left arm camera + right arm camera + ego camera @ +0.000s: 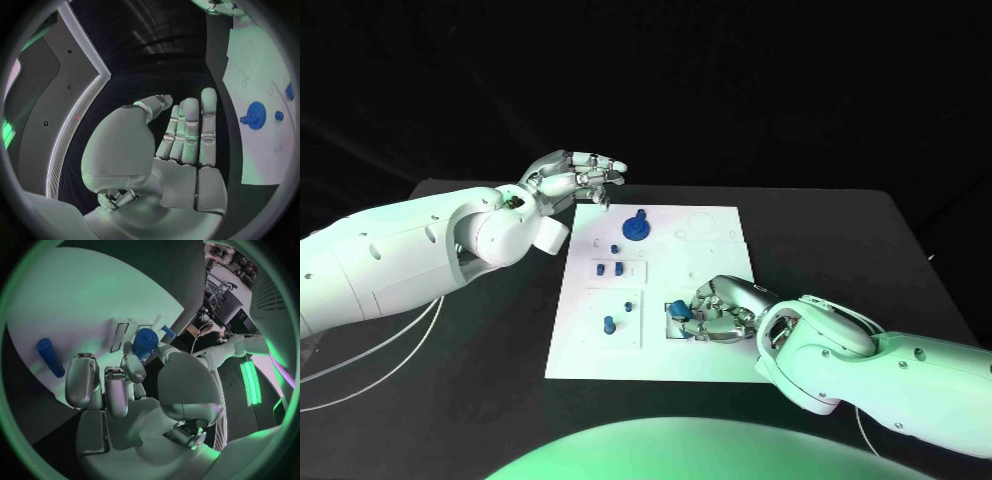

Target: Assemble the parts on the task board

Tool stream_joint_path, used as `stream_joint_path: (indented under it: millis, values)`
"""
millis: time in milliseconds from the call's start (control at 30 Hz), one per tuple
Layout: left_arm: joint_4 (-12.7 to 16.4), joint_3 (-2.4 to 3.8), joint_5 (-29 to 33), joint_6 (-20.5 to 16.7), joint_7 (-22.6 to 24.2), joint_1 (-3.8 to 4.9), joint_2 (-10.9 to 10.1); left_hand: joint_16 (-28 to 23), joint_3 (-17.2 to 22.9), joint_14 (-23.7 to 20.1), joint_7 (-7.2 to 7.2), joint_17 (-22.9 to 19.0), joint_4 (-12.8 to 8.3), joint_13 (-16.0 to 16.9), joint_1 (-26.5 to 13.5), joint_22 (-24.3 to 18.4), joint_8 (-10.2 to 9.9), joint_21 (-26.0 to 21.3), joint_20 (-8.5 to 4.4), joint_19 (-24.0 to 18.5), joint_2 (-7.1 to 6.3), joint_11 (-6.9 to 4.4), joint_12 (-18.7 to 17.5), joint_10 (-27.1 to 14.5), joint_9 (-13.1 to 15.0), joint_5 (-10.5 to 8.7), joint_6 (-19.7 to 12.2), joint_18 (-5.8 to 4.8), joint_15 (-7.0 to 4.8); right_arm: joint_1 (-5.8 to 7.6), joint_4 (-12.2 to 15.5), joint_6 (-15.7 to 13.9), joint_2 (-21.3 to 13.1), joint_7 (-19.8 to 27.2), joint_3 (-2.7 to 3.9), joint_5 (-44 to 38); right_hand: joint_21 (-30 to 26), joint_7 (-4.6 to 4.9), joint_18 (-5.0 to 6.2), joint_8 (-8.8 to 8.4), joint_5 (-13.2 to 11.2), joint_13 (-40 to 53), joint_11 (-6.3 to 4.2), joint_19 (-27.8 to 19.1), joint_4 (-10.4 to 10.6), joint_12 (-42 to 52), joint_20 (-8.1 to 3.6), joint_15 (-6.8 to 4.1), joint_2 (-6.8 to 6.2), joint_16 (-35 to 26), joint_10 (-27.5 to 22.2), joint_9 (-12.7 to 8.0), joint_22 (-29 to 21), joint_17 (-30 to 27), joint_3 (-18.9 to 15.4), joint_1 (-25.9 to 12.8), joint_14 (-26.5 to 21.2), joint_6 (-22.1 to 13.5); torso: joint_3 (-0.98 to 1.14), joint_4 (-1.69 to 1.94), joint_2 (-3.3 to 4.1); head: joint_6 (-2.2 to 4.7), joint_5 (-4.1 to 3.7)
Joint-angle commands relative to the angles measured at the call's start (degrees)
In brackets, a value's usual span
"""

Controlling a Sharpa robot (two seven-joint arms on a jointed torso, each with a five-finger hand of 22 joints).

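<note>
1. Your right hand [714, 312], silver and jointed, sits low on the task board [718, 225] in the lower right of the head view, fingers curled round a small blue part [144, 342]; the right wrist view shows that rounded, smooth piece pinched between thumb and fingertips.
2. Look beside that hand in the right wrist view: a blue cylinder [50, 357] with rounded ends lies flat on the white plate, apart from the fingers.
3. Your left hand [574, 178] hovers at the upper left of the head view, past the board's top left corner, holding nothing; the left wrist view shows its fingers [189, 129] straight and close together, palm flat.
4. Notice the toothed blue gear [635, 228] near the board's upper edge, round and flat.
5. You can see small blue pegs [607, 268] at the board's middle left and another blue peg [609, 323] lower down, in outlined rectangular panels.
6. Everything rests on the matte black table [848, 240].
</note>
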Motion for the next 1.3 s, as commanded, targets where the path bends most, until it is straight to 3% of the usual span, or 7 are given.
stream_joint_path:
  millis: [33, 267, 500, 567, 700, 1000, 1300]
  values:
    - [0.16, 0.03, -0.13, 0.94, 0.15, 0.03, 0.12, 0.28, -0.26, -0.47, -0.01, -0.08, 0.01, -0.09, -0.36, -0.1, 0.29, -0.27, 0.25, 0.07, 0.31, 0.08, 0.21, -0.36, 0.0, -0.11, -0.44, 0.86, -0.04, -0.01, -0.49, 2.24, 0.41, -0.74, 0.02, -0.92, 0.08, -0.91, -0.92, -0.16, 0.1, 0.17, 0.13, 0.11, -0.05, 0.26, -0.16, -0.53, 0.01, 0.2, 0.46, 0.03, 2.15, 8.79, -0.4, -0.6, 4.89, 1.43, 0.03, -0.04, 0.06, -0.12, 0.11]
    - [0.14, 0.03, -0.13, 0.95, 0.09, 0.03, 0.1, 0.28, -0.26, -0.47, -0.01, -0.08, 0.01, -0.09, -0.36, -0.1, 0.29, -0.27, 0.25, 0.07, 0.31, 0.08, 0.21, -0.36, 0.0, -0.11, -0.44, 0.86, -0.04, -0.02, -1.58, 2.45, 1.02, -1.07, 0.02, -2.43, -0.1, -1.14, -0.91, 0.06, -1.12, 0.45, -0.05, 0.09, -0.01, 0.09, -0.34, -0.72, -0.68, 0.17, 0.67, 0.51, 2.23, 8.7, -2.8, -3.23, 4.87, 1.64, 0.04, 0.02, -0.02, -0.29, 0.19]
    - [0.11, 0.03, -0.13, 0.97, 0.0, 0.03, 0.1, 0.28, -0.26, -0.47, -0.01, -0.08, 0.01, -0.09, -0.36, -0.1, 0.29, -0.27, 0.25, 0.07, 0.31, 0.08, 0.21, -0.36, 0.0, -0.11, -0.44, 0.86, -0.04, -0.02, -2.13, 2.12, 1.39, -1.4, 0.02, -3.45, -0.76, -1.18, -0.82, 0.29, -11.0, 0.74, -0.06, -0.05, 0.08, -0.58, -0.38, -0.74, 0.53, 0.03, 0.67, 1.36, 2.19, 8.33, -8.23, -8.83, 4.8, 1.46, 0.04, -0.05, -0.03, -0.27, 0.22]
    - [0.1, 0.03, -0.13, 0.98, -0.05, 0.03, 0.09, 0.37, -0.32, -0.59, 0.01, -0.14, 0.05, -0.16, -0.34, -0.19, 0.4, -0.41, 0.28, 0.08, 0.36, 0.1, 0.33, -0.5, 0.0, -0.08, -0.55, 0.87, -0.02, -0.02, -2.12, 1.93, 1.44, -1.28, 0.02, -3.56, -0.99, -1.13, -0.78, 0.28, -11.94, 0.7, -0.05, -0.12, 0.11, -0.83, -0.36, -0.71, 0.8, 0.01, 0.58, 1.49, 2.12, 8.28, -9.6, -10.04, 4.79, 1.36, 0.04, -0.08, -0.03, -0.28, 0.23]
    - [0.11, 0.02, -0.2, 1.01, -0.19, 0.03, 0.07, 0.38, -0.34, -0.59, 0.03, -0.14, 0.12, -0.17, -0.41, -0.2, 0.41, -0.42, 0.29, 0.09, 0.41, 0.11, 0.35, -0.51, 0.0, -0.08, -0.56, 0.86, -0.01, -0.02, -1.82, 1.24, 1.48, -0.91, 0.02, -3.87, -1.64, -0.95, -0.67, 0.08, -12.39, 0.3, 0.12, -0.36, 0.12, -1.7, -0.25, -0.58, 1.18, -0.07, 0.1, 1.63, 1.86, 8.09, -12.51, -11.69, 4.75, 0.91, 0.03, -0.14, -0.02, -0.26, 0.24]
    - [0.13, 0.02, -0.42, 0.97, -0.32, 0.04, -0.05, 0.4, -0.35, -0.59, 0.04, -0.15, 0.17, -0.18, -0.46, -0.21, 0.41, -0.44, 0.29, 0.09, 0.42, 0.12, 0.35, -0.53, 0.0, -0.07, -0.58, 0.86, 0.0, -0.04, -0.58, 0.21, 0.71, -0.27, 0.02, -4.43, -1.72, -0.93, -0.66, 0.08, -12.09, 0.28, 0.15, -0.36, 0.04, -1.88, -0.2, -0.55, 1.82, -0.07, 0.05, 1.71, 1.88, 8.11, -13.35, -11.61, 4.75, 0.88, 0.09, -0.18, -0.06, -0.13, 0.06]
    - [0.14, 0.02, -0.48, 0.92, -0.33, 0.03, -0.16, 0.42, -0.39, -0.6, 0.05, -0.16, 0.26, -0.2, -0.55, -0.24, 0.42, -0.48, 0.31, 0.09, 0.45, 0.14, 0.37, -0.58, -0.01, -0.07, -0.63, 0.86, 0.02, -0.04, 1.81, 0.15, -1.36, 0.18, 0.02, -4.42, -1.35, -1.11, -0.75, 0.29, -9.97, 1.5, -0.01, -0.07, 0.01, -0.7, -0.25, -0.64, 3.2, 0.03, 0.97, 1.93, 2.29, 8.41, -14.56, -10.18, 4.82, 1.37, 0.06, -0.12, -0.08, -0.23, 0.07]
